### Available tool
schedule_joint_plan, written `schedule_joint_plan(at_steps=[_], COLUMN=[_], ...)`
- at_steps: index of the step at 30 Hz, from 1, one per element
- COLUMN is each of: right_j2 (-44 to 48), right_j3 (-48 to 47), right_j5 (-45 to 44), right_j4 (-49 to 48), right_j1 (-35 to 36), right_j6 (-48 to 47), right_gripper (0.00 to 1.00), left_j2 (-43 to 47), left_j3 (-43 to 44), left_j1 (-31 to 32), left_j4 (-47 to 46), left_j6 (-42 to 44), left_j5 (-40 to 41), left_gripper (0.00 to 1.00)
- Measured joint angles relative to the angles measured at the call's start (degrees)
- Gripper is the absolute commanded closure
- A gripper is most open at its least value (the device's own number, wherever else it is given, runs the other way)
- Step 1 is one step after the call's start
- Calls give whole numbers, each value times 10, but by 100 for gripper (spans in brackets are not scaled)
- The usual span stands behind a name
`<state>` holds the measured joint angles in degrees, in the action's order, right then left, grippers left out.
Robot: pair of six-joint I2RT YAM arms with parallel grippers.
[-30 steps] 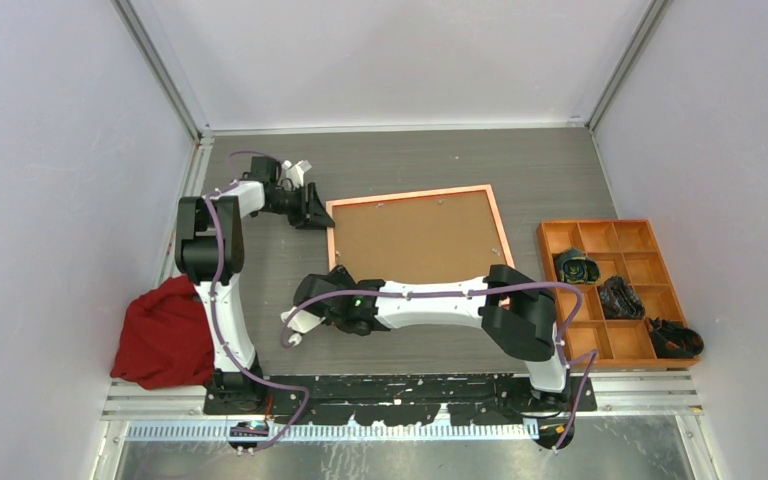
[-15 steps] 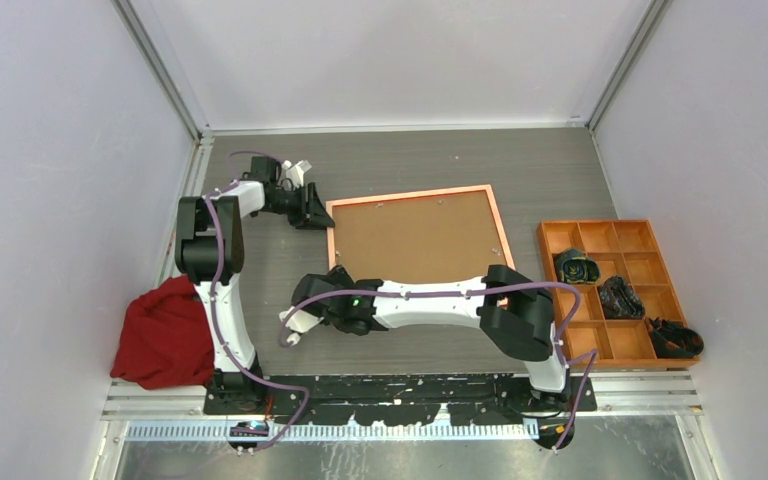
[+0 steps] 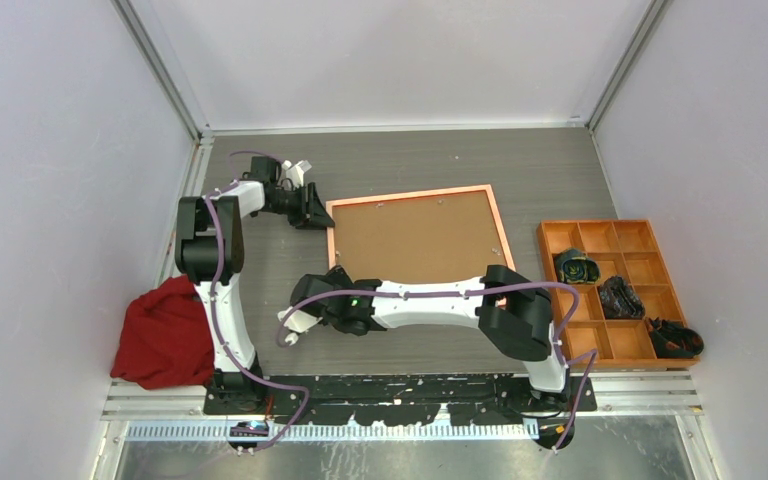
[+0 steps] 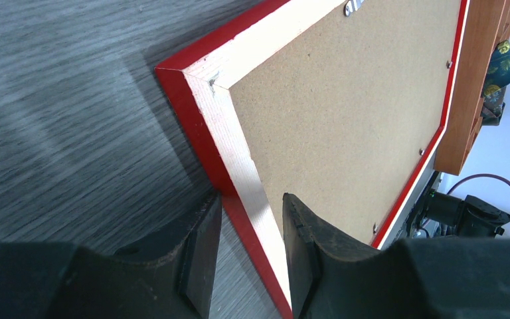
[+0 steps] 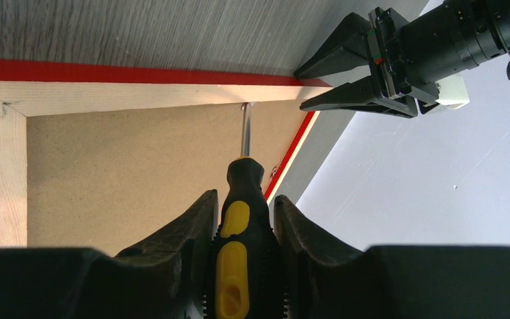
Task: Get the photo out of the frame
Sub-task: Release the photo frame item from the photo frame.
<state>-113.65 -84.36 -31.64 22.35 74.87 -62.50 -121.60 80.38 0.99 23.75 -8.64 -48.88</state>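
The frame [image 3: 410, 194] lies face down on the table, its brown backing board [image 3: 420, 240] up. The photo is hidden under that board. My left gripper [image 3: 318, 212] is at the frame's far left corner. In the left wrist view it [image 4: 252, 206] is part open around the frame's pale-backed red rail [image 4: 239, 153]. My right gripper [image 3: 338, 282] is over the near left corner, shut [image 5: 244, 199] on a black and yellow screwdriver [image 5: 242, 219]. The screwdriver's tip rests at a small metal tab by the inner edge of the rail [image 5: 139, 96]. The left gripper [image 5: 300, 88] shows beyond it.
An orange compartment tray [image 3: 620, 222] stands to the right of the frame, with dark items in some compartments [image 3: 575, 266]. A red cloth [image 3: 165, 335] lies near the left arm's base. Walls close in on three sides.
The right arm's wrist has shifted a hair to the left. Both grippers' jaws and the frame stay as they were.
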Motion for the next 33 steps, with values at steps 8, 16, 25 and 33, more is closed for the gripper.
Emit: schedule_joint_plan(at_steps=[8, 16, 25, 33], right_j2=[-5, -10, -19, -21], right_j3=[-8, -14, -16, -18], right_j5=[0, -5, -22, -24], right_j4=[0, 0, -11, -13], right_j1=[0, 0, 0, 0], right_j6=[10, 19, 28, 34], right_gripper=[99, 99, 99, 99], left_j2=[0, 0, 0, 0], left_j3=[0, 0, 0, 0], left_j1=[0, 0, 0, 0], left_j4=[0, 0, 1, 0], left_j6=[0, 0, 0, 0], left_j5=[0, 0, -1, -2], left_gripper=[59, 59, 59, 59])
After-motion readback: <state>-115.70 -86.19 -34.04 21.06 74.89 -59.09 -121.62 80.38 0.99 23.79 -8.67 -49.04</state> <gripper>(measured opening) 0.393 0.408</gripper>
